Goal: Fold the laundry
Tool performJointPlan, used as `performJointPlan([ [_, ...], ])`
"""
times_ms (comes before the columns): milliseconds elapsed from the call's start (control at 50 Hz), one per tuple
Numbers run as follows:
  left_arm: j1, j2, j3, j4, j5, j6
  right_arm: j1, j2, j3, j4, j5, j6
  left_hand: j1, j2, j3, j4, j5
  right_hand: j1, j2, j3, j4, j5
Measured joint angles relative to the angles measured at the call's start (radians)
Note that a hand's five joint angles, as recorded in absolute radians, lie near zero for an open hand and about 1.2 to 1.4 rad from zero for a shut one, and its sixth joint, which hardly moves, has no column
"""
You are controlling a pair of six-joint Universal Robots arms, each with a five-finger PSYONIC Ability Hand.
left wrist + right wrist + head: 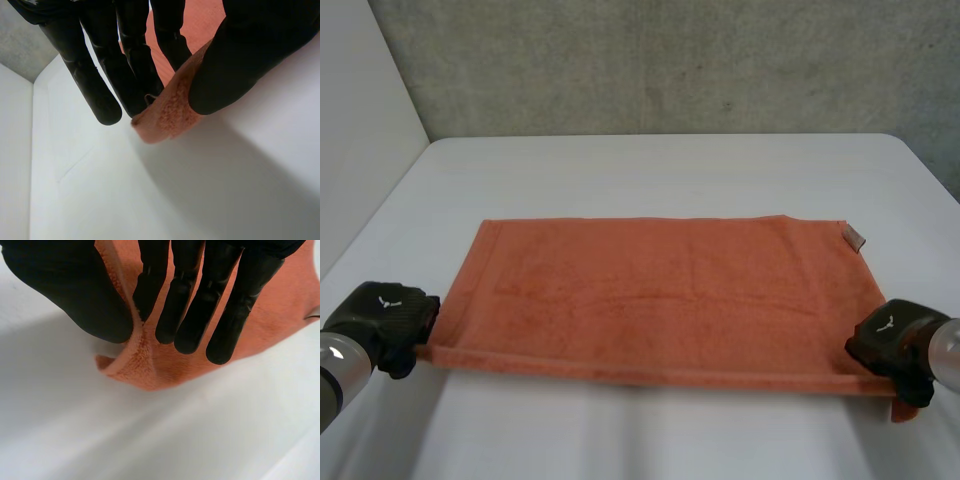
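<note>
the orange towel lies spread on the white worktop. the left hand pinches its near left corner, and the right hand pinches its near right corner, which seems slightly lifted.

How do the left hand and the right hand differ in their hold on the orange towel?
The left hand pinches the towel's near left corner; the right hand pinches the near right one. The left hand sits just beside the towel's side edge; the right hand overlaps its corner, with a tip of cloth poking out past it. Both pinch cloth between thumb and fingers.
</note>
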Motion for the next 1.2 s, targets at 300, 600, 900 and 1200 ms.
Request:
performJointPlan([
  [300, -0.089, -0.296, 0.198, 0.360, -0.028, 0.023, 0.001, 0.211, -0.187, -0.444, -0.008, 0.142, 0.000, 0.000, 0.000, 0.000, 0.000, 0.000, 0.000, 0.000, 0.000, 0.000],
  [600, -0.183, -0.746, 0.677, 0.570, -0.103, 0.006, 0.098, 0.595, -0.591, -0.691, 0.089, 0.166, 0.000, 0.000, 0.000, 0.000, 0.000, 0.000, 0.000, 0.000, 0.000, 0.000],
  [900, -0.198, -0.908, 0.834, 0.656, -0.058, 0.010, 0.099, 0.798, -0.840, -0.742, 0.097, 0.176, -0.880, -0.874, -0.858, -0.867, -0.832, -0.775, -0.919, -0.920, -0.927, -0.875],
  [1200, -0.218, -0.776, 0.751, 0.676, -0.052, 0.008, 0.075, 0.739, -0.835, -0.727, 0.063, 0.397, -0.902, -0.953, -0.938, -0.949, -0.914, -0.791, -0.957, -0.973, -0.958, -0.926],
])
